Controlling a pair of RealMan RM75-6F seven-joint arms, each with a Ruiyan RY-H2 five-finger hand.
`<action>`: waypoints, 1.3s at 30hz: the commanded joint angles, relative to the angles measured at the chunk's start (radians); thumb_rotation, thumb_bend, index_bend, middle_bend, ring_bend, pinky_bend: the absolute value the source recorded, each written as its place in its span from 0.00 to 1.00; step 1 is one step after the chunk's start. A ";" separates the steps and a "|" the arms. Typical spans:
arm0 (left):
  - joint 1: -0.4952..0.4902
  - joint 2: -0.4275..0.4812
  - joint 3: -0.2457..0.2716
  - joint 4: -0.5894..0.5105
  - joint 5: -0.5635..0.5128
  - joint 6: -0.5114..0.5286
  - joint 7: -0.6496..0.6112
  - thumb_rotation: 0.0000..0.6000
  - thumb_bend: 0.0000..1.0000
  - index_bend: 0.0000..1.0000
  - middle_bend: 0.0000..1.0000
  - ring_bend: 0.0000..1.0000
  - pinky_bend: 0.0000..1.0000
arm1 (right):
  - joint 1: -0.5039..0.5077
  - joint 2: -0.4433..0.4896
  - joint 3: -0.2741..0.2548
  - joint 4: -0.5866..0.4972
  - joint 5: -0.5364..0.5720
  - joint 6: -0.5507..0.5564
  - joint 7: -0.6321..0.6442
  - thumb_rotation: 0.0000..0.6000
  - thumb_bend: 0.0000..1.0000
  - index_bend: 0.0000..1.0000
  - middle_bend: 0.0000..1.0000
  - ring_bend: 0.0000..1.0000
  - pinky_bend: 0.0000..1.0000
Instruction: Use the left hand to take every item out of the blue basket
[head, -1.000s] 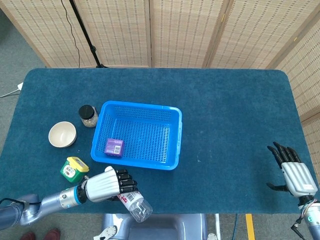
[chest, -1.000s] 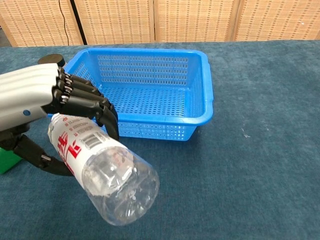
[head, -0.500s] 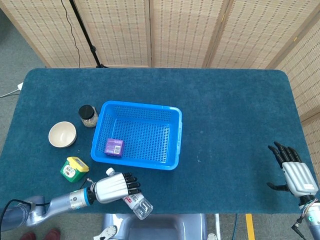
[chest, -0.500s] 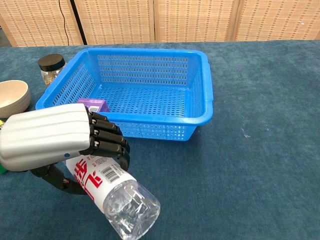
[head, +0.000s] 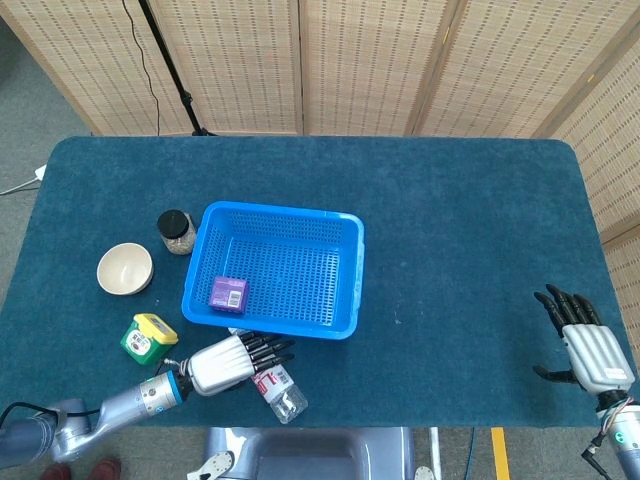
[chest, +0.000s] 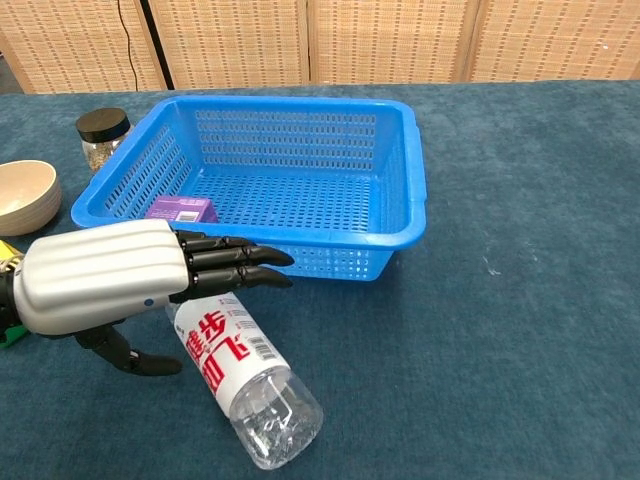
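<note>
The blue basket (head: 285, 212) (chest: 415, 170) stands left of the table's middle. A small purple box (head: 228, 293) (chest: 180, 209) lies in its front left corner. In front of the basket a clear plastic bottle (head: 278, 390) (chest: 250, 385) with a red and white label lies on its side on the cloth. My left hand (head: 225, 362) (chest: 110, 275) hovers just over the bottle's cap end with its fingers stretched out straight, holding nothing. At the table's front right corner my right hand (head: 585, 345) stays with fingers spread and nothing in it; the chest view does not show it.
Left of the basket sit a cream bowl (head: 125, 268) (chest: 20, 195), a dark-lidded jar (head: 176, 231) (chest: 103, 135) and a green container with a yellow lid (head: 148, 338). The bottle lies close to the table's front edge. Folding screens stand behind the table.
My left hand lowered the bottle to the cloth and its fingers uncurled off it. The bottle now lies free. The right hand has not moved.
</note>
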 joint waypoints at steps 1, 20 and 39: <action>-0.004 0.004 0.004 0.020 0.026 0.063 -0.066 1.00 0.21 0.00 0.00 0.00 0.00 | 0.000 0.000 0.000 0.000 0.000 0.000 0.000 1.00 0.00 0.00 0.00 0.00 0.00; -0.086 0.242 -0.167 -0.282 -0.248 -0.052 -0.099 1.00 0.21 0.00 0.00 0.00 0.06 | 0.000 -0.003 -0.004 -0.003 -0.005 0.000 -0.010 1.00 0.00 0.00 0.00 0.00 0.00; -0.365 0.202 -0.336 -0.364 -1.073 -0.542 0.466 1.00 0.14 0.00 0.00 0.00 0.00 | 0.015 -0.016 0.002 0.016 0.031 -0.044 -0.016 1.00 0.00 0.00 0.00 0.00 0.00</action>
